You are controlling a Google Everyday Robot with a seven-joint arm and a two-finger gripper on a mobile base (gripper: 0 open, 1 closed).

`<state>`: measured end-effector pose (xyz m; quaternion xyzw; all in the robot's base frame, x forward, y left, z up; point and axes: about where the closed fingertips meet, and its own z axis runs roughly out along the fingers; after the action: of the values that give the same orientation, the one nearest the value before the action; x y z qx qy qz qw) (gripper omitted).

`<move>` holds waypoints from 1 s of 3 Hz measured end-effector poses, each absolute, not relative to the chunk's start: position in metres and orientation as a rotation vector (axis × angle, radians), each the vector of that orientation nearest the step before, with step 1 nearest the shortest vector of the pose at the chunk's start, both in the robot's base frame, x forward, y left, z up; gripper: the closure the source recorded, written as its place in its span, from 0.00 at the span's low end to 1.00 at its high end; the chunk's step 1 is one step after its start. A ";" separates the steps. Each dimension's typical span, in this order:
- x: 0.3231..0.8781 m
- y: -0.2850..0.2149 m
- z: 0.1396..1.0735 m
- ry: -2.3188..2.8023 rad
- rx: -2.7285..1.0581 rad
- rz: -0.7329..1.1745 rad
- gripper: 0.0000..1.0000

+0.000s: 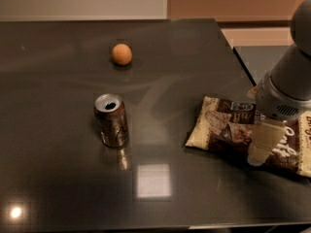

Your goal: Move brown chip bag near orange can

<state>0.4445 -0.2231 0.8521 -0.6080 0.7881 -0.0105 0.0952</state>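
Lying flat toward the right edge of the dark table (58, 178), the brown chip bag (221, 125) sits under your gripper (260, 154), its jaws wide open, well apart from the upright orange can (111, 120). Expect it to be light, soft and slippery; pinch a crinkly fold near its middle.

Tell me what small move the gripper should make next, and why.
Probably close the gripper on the bag to take hold of it. It hangs over the bag's middle, and the bag lies flat at the right side of the table, well apart from the can on the left, so it has yet to be carried over.
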 end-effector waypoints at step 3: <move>0.438 -0.222 0.851 2.363 -1.820 0.002 0.60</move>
<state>0.4377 -0.2218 0.8511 -0.6084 0.7897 0.0006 0.0792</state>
